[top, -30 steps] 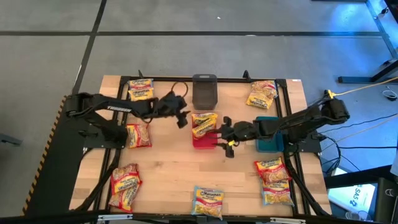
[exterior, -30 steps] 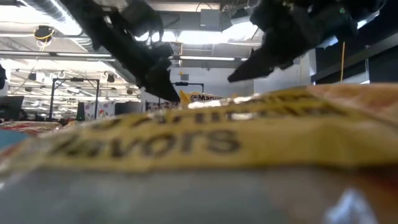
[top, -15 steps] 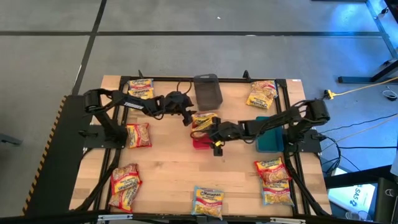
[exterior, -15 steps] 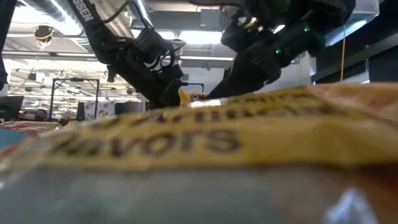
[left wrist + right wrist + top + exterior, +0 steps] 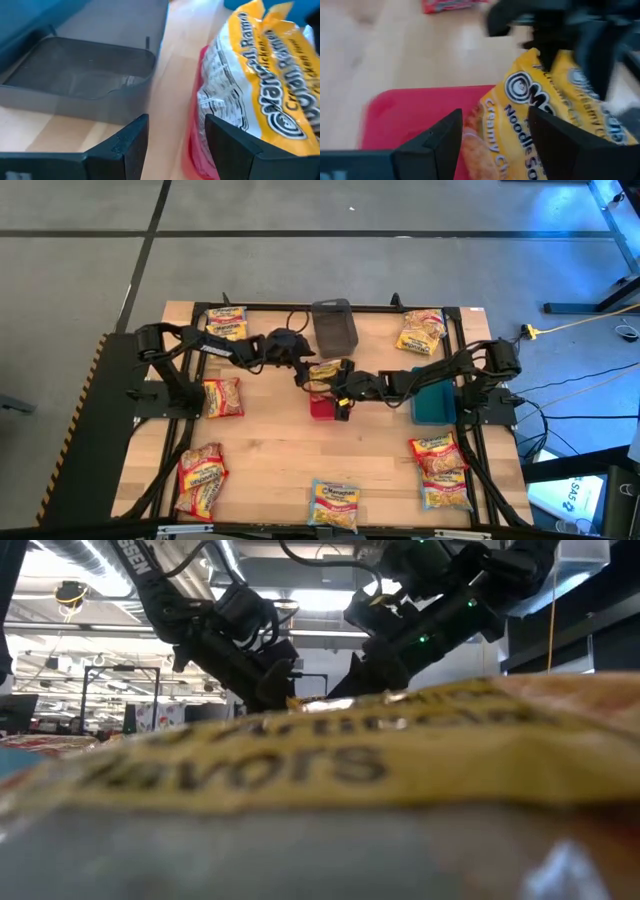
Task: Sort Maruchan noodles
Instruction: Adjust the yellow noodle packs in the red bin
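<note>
Both arms meet over the middle of the wooden table (image 5: 270,450), at a yellow ramen packet (image 5: 328,372) that lies tilted across the red bin (image 5: 322,406), with part of it overhanging the bin's rim toward the grey bin (image 5: 333,327).

The left claw (image 5: 303,372) reaches in from the left and sits at the packet's left edge. In the left wrist view its two dark fingers (image 5: 131,142) stand parted, with bare table showing between them; the packet lies just beside one finger, and nothing is gripped.

The right claw (image 5: 343,392) comes from the right, above the red bin's right side and at the packet's right edge. In the right wrist view its fingers (image 5: 440,145) are also spread apart, the packet's printed face lying in the gap ahead of them over the red bin's floor. Whether either finger touches the wrapper cannot be told.

The teal bin (image 5: 432,395) stands to the right of the red one, under the right arm.

Other packets are scattered round the table's edges: two at the far side near the corners, one at the left edge, some at the near left corner, one at the near middle and a stack at the near right. The low view is mostly filled by a blurred packet (image 5: 320,770) close to the lens.
</note>
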Controlling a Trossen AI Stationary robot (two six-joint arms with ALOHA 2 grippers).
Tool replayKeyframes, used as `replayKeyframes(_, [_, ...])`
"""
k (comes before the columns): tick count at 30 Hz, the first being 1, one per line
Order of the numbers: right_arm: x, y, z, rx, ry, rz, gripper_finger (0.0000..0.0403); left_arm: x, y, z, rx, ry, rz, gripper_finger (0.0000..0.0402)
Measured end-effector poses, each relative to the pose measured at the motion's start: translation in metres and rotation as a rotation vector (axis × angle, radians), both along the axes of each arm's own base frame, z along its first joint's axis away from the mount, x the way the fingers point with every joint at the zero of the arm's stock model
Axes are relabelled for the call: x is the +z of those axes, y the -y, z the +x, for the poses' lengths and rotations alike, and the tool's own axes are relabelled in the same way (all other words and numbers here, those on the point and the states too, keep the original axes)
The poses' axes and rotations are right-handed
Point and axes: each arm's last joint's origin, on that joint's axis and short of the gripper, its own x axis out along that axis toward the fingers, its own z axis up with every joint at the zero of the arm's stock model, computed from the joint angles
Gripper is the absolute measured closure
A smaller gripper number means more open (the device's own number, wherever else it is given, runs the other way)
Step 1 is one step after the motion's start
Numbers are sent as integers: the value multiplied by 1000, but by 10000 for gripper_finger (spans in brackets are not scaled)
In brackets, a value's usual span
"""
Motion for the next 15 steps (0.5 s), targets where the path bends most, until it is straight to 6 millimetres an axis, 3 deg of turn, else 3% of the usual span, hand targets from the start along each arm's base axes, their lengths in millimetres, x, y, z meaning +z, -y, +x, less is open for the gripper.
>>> replayKeyframes(9, [4, -5, -1, 28, 9, 13, 185, 0, 4, 1, -9, 0, 2, 214])
replayKeyframes(15, [39, -26, -19, 98, 30, 46, 185, 14, 9, -3, -15, 14, -6, 214])
